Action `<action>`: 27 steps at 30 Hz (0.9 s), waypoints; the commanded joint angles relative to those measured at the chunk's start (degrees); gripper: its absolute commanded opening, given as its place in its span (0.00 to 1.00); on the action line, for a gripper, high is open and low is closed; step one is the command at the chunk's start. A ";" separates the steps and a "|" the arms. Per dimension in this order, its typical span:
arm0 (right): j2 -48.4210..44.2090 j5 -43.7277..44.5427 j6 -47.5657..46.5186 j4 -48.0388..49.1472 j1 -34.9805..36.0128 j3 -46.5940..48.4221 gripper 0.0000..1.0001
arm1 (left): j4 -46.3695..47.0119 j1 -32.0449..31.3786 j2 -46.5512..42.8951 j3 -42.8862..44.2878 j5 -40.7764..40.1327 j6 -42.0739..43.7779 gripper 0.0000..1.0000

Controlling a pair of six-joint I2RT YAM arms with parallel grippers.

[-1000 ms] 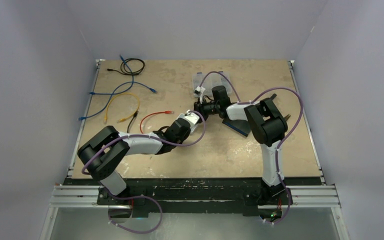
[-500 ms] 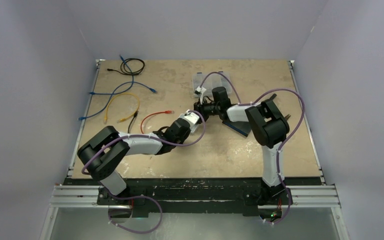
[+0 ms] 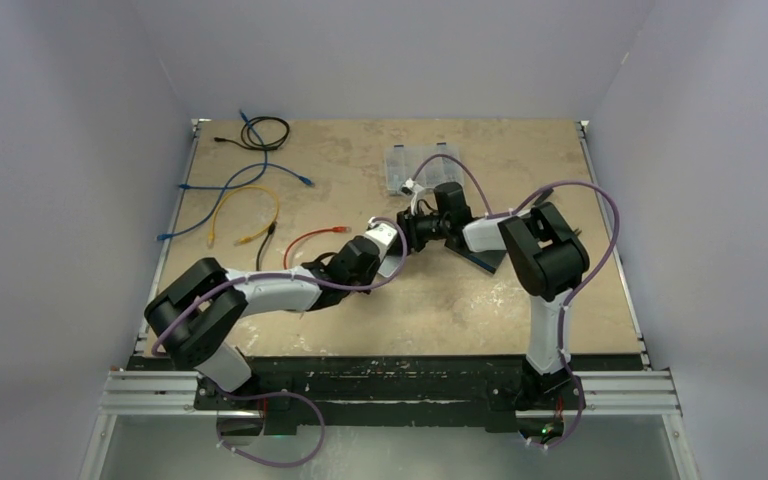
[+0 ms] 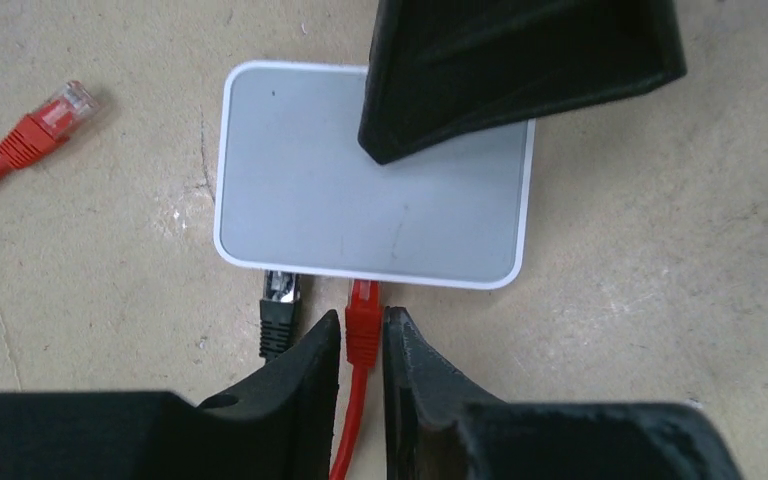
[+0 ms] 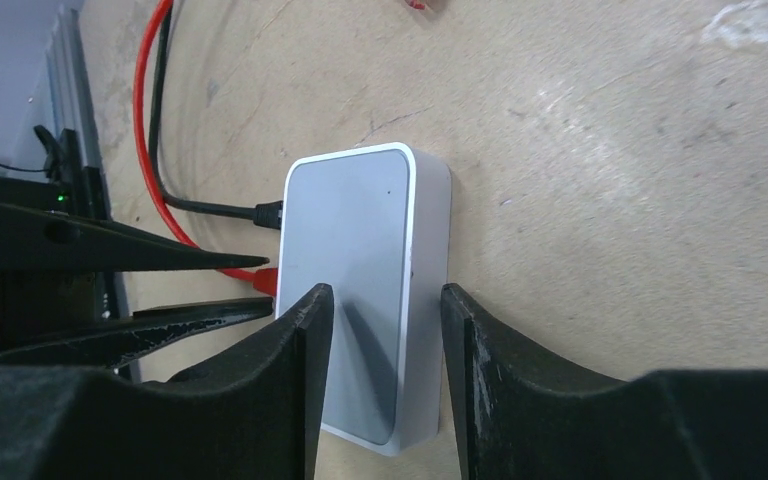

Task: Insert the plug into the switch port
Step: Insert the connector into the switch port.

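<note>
The switch (image 4: 360, 190) is a flat white box with a grey top, lying on the table (image 3: 392, 246). A red plug (image 4: 363, 315) sits in a port on its near edge, beside a black plug (image 4: 279, 300). My left gripper (image 4: 362, 335) straddles the red plug, its jaws slightly apart, with thin gaps either side. My right gripper (image 5: 388, 295) hovers open over the switch (image 5: 360, 240). One of its fingers is above the top and the other past the side edge. In the left wrist view, a right finger (image 4: 500, 70) overhangs the switch's far corner.
The red cable's free end (image 4: 50, 120) lies left of the switch. Yellow (image 3: 243, 210), blue (image 3: 250, 175) and black coiled (image 3: 265, 132) cables lie at the far left. A clear plastic box (image 3: 415, 165) sits at the back. A dark board (image 3: 480, 255) lies under the right arm.
My left jaws have loosened from the red plug. The right arm has shifted a little right and nearer, its jaws slightly wider over the switch.
</note>
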 commanded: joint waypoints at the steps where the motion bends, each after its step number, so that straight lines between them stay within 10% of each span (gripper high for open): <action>1: -0.74 -2.43 1.75 -3.50 0.76 -1.46 0.48 | -0.42 0.01 -3.81 2.95 1.54 -4.08 0.22; 27: 0.35 -1.62 1.16 -3.72 0.54 -1.09 0.50 | -9.22 3.55 -4.08 0.71 6.65 -10.11 0.28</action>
